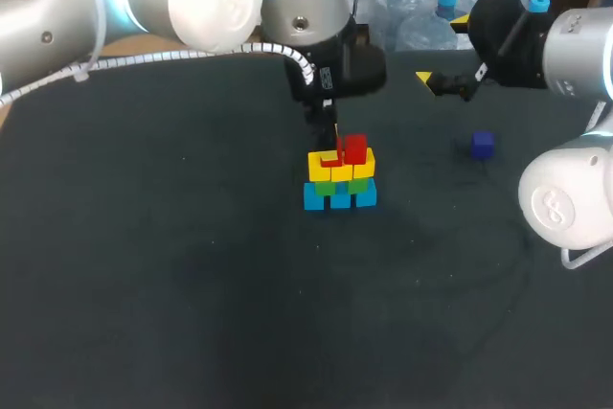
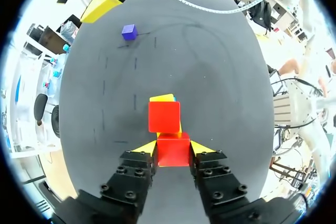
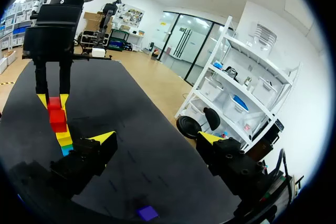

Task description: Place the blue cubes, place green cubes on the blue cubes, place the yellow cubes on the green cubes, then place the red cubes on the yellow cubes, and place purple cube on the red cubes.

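At the table's middle stands a stack with blue cubes (image 1: 340, 198) at the bottom, green cubes (image 1: 342, 185) on them and yellow cubes (image 1: 362, 167) on top. One red cube (image 1: 355, 147) sits on the yellow layer. My left gripper (image 1: 331, 152) hangs straight down over the stack, shut on a second red cube (image 2: 173, 149) right beside the first red cube (image 2: 164, 116). The purple cube (image 1: 482, 145) lies alone on the table to the right. Behind it my right gripper (image 3: 157, 138) hovers open with nothing between its fingers, and the purple cube (image 3: 147, 213) shows below it.
The dark table (image 1: 192, 294) has bare surface on the left and in front of the stack. My right arm's white elbow (image 1: 565, 198) hangs over the right edge.
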